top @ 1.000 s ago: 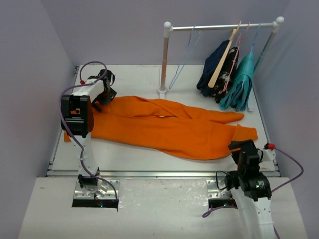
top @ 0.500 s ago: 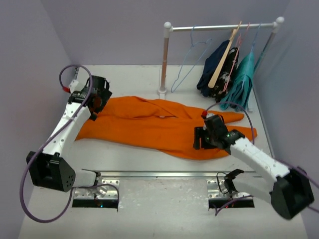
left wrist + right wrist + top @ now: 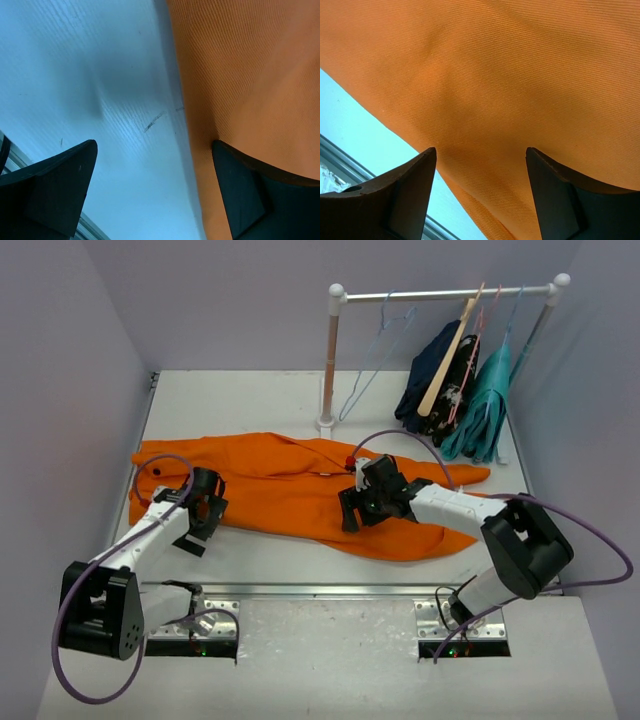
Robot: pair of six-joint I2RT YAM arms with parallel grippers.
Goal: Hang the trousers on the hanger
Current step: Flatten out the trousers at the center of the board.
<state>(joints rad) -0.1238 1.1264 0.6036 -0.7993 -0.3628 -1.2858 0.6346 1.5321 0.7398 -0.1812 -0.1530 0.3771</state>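
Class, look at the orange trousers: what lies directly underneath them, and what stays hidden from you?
The trousers lie spread on the pale table, which shows along their edges. The tabletop beneath the cloth, and anything on it, is covered.

A pale grey-white flat tabletop (image 3: 250, 390) fills the enclosure floor, edged along its near side by a silver metal rail (image 3: 330, 590). Large bright orange cloth trousers (image 3: 300, 490) lie spread flat across its middle, the broad end near the left edge and the two leg ends pointing right. Toward the back, the round white foot of a clothes rack post (image 3: 325, 424) stands on the tabletop, just beside the trousers' far edge
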